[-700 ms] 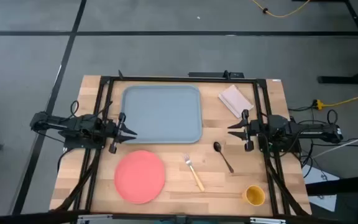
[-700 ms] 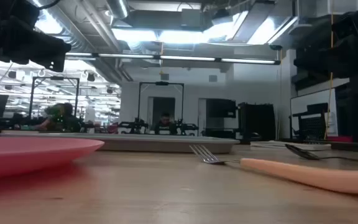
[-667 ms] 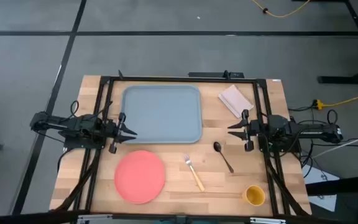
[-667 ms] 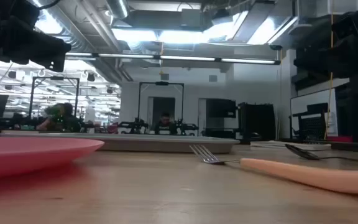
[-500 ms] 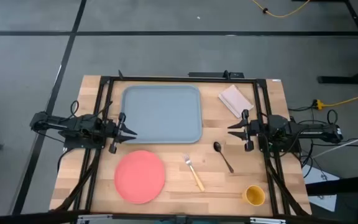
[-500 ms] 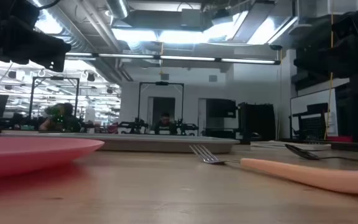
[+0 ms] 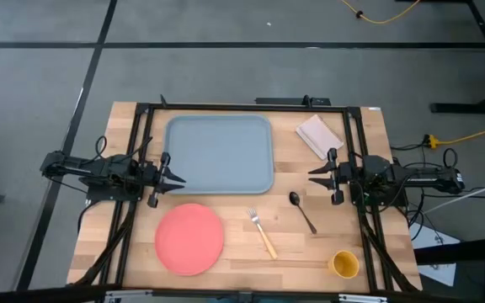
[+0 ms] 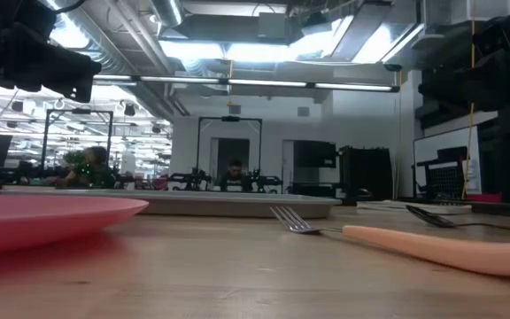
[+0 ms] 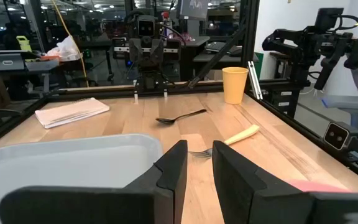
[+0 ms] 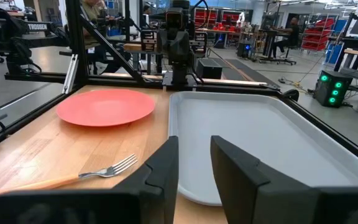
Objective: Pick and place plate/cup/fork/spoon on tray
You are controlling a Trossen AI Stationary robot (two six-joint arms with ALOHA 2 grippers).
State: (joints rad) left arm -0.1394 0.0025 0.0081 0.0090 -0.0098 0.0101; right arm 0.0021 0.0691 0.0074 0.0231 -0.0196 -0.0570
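The grey-blue tray (image 7: pixel 220 154) lies at the table's far middle. The salmon-red plate (image 7: pixel 189 238) lies flat near the front left. The fork (image 7: pixel 263 233), with an orange handle, and the dark spoon (image 7: pixel 302 210) lie flat in front of the tray. The yellow cup (image 7: pixel 345 264) stands upright at the front right. My left gripper (image 7: pixel 178 178) hovers at the tray's left edge, slightly open and empty, as the left wrist view (image 9: pixel 199 149) shows. My right gripper (image 7: pixel 314 175) hovers well to the right of the tray, slightly open and empty, as the right wrist view (image 10: pixel 194 143) shows.
A white folded napkin (image 7: pixel 319 135) lies at the far right, beside the tray. A dark metal frame (image 7: pixel 242 106) runs around the table's far and side edges. Bare wood shows between the plate, fork, spoon and cup along the front half.
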